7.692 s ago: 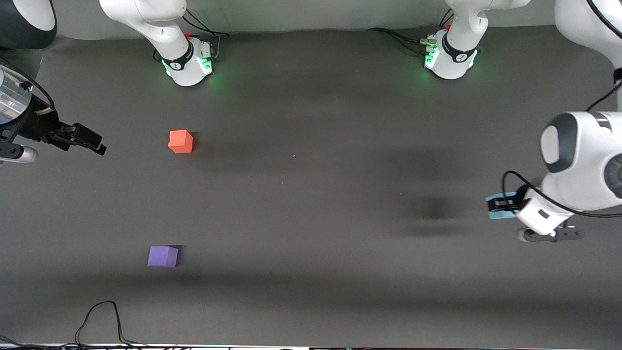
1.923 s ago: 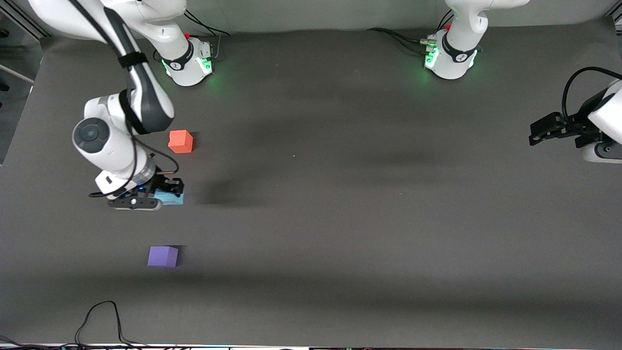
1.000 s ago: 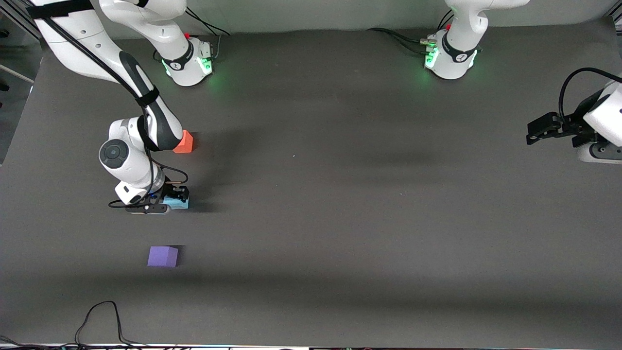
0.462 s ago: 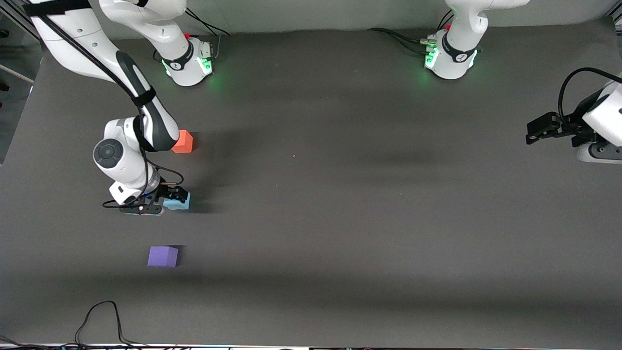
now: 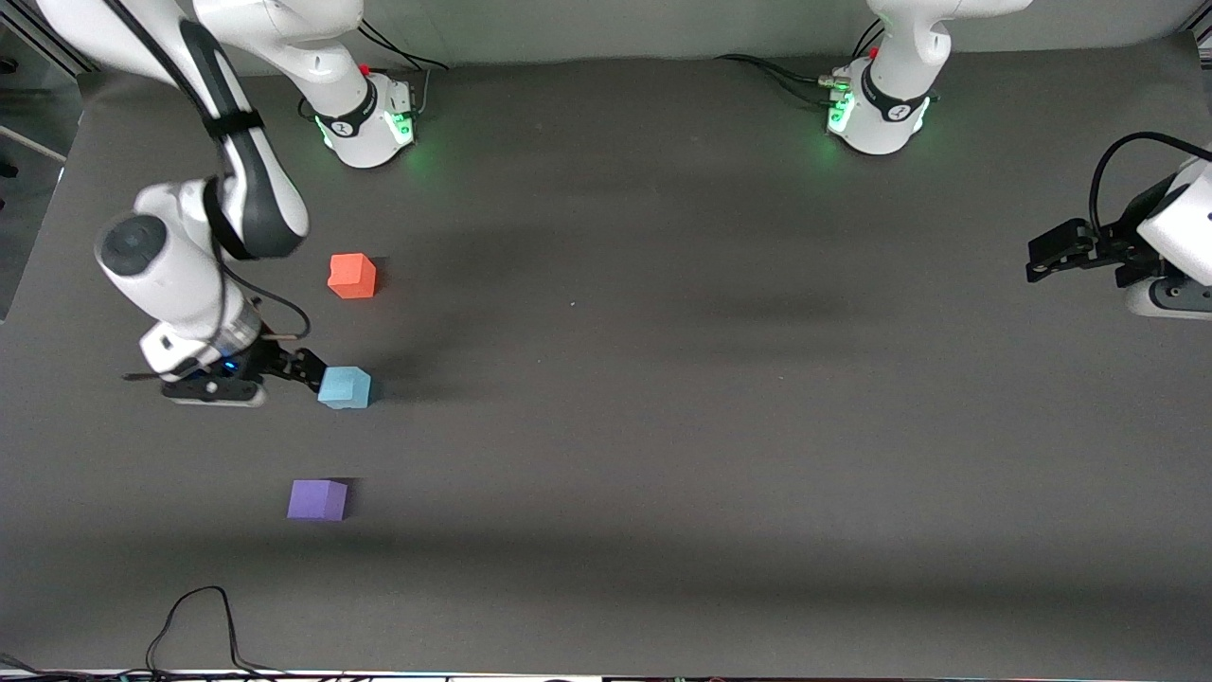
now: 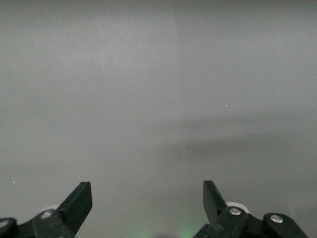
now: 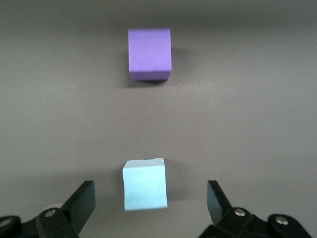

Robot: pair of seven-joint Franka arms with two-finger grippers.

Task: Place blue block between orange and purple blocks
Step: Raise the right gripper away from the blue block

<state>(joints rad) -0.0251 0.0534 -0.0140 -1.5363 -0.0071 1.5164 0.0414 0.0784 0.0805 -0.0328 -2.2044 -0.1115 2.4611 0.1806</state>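
Observation:
The blue block [image 5: 345, 387] stands on the table between the orange block [image 5: 352, 276] and the purple block [image 5: 317, 500], nearer to the front camera than the orange one. My right gripper [image 5: 305, 369] is open and empty, beside the blue block and apart from it. The right wrist view shows the blue block [image 7: 144, 184] between the open fingers of the right gripper [image 7: 149, 192], untouched, with the purple block [image 7: 149, 53] past it. My left gripper [image 5: 1046, 258] is open and empty and waits at the left arm's end of the table; the left wrist view shows it [image 6: 147, 191] over bare table.
The dark grey table mat [image 5: 663, 426] spreads wide. The two arm bases [image 5: 369, 118] [image 5: 876, 114] stand along the edge farthest from the front camera. A black cable [image 5: 199, 611] lies at the edge nearest that camera.
The right gripper has let go of the blue block, opened, and drawn back toward the right arm's end of the table. The block stays on the table. The left arm has moved up.

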